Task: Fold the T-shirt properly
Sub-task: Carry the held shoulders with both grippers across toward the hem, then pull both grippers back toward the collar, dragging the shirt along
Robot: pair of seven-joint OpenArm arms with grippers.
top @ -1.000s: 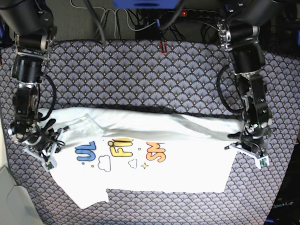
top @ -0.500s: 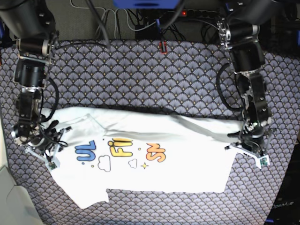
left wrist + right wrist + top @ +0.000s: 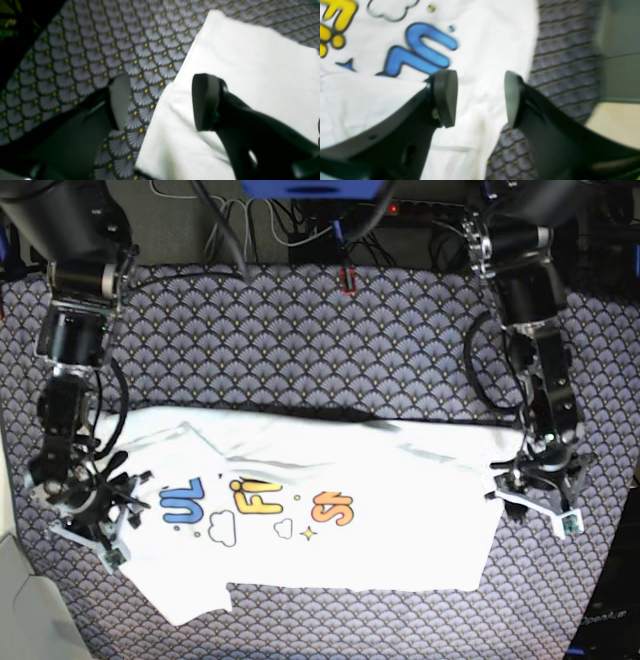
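The white T-shirt (image 3: 350, 555) lies flat on the patterned cloth, print side up, with its far part folded toward me over the blue, yellow and orange print (image 3: 235, 508). My right gripper (image 3: 105, 518) is at the shirt's left edge. In its wrist view it (image 3: 478, 98) is open, with the white fabric (image 3: 485, 50) and the blue letter (image 3: 420, 52) beneath. My left gripper (image 3: 530, 498) is at the shirt's right edge. In its wrist view it (image 3: 162, 102) is open, one finger (image 3: 206, 100) over the shirt (image 3: 250, 75) and the other over the cloth.
The grey fan-patterned cloth (image 3: 300, 350) covers the table. Cables and a power strip (image 3: 300, 225) run along the back edge. A pale surface (image 3: 12, 580) borders the front left corner. A small red object (image 3: 347, 280) lies at the back middle.
Both grippers have moved a little toward the front, the one on the base view's left the most. The folded layer now covers slightly more of the orange letters.
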